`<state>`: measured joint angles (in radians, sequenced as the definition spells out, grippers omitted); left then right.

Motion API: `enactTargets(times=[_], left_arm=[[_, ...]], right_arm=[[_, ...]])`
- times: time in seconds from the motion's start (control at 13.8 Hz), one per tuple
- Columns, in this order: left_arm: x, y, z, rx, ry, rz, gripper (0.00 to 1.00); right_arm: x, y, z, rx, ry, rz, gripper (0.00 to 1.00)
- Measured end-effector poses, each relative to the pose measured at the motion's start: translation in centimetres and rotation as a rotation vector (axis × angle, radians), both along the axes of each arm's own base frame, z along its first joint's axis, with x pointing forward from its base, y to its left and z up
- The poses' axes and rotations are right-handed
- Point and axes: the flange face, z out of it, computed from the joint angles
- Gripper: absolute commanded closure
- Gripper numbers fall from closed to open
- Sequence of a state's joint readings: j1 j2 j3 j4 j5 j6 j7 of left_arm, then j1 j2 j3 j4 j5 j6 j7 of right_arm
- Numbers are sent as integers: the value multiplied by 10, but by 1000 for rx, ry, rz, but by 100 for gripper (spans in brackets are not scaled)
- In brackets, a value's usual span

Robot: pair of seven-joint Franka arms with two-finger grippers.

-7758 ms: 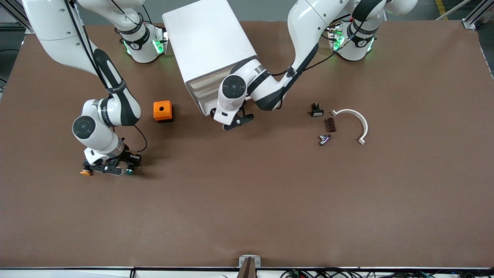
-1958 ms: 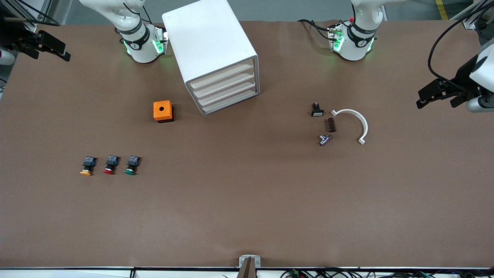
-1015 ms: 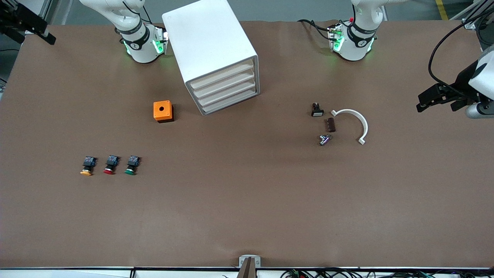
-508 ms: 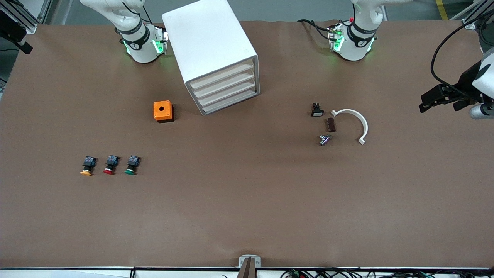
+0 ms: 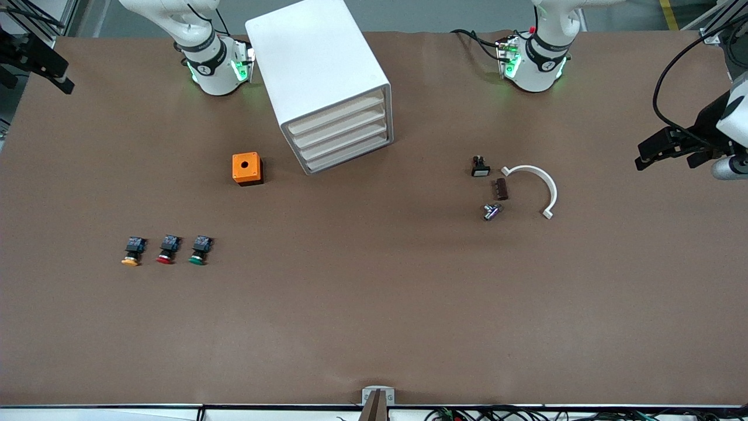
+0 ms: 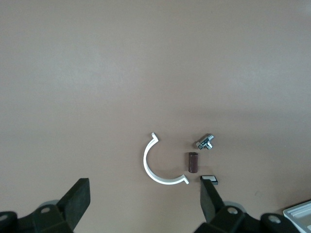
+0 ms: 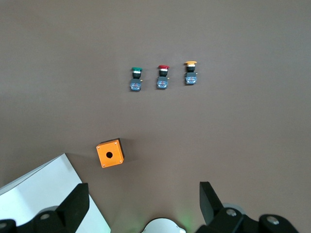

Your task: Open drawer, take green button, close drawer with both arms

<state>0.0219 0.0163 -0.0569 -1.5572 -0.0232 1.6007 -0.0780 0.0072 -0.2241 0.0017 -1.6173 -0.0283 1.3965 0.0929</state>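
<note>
The white cabinet (image 5: 318, 70) stands at about twelve o'clock on the brown table (image 5: 374, 304), between the two arm bases. All four of its drawer fronts sit flush, and the drawer (image 5: 345, 151) low in the stack is shut like the others.

The button (image 5: 198, 250) with the green cap lies out on the table, at roughly eight o'clock from the table's middle and at seven o'clock from the orange box (image 5: 246, 168). It forms the three o'clock end of a short row. The red-capped button (image 5: 166, 249) lies just beside it, and the orange-capped button (image 5: 132, 251) closes the row at the nine o'clock end. All three lie with their caps toward the front camera, and nothing touches them.

At about two o'clock from the table's middle lies a white curved clip (image 5: 540, 181). Near it are a small black part (image 5: 480, 166), a brown piece (image 5: 500, 189) and a metal piece (image 5: 491, 211), none of them touching another.

The left gripper (image 6: 143, 201) hangs high over the table's edge at the left arm's end, its fingers spread wide and holding nothing. The right gripper (image 7: 141, 204) hangs high over the edge at the right arm's end, also spread wide and empty.
</note>
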Motion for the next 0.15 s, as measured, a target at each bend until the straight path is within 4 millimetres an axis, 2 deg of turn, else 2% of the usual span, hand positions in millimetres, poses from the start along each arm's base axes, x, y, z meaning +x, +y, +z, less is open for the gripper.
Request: enactTargets(times=[0.15], left_arm=[[0, -1, 7, 0, -14, -2, 0]], right_arm=[[13, -2, -17, 0, 36, -3, 0]])
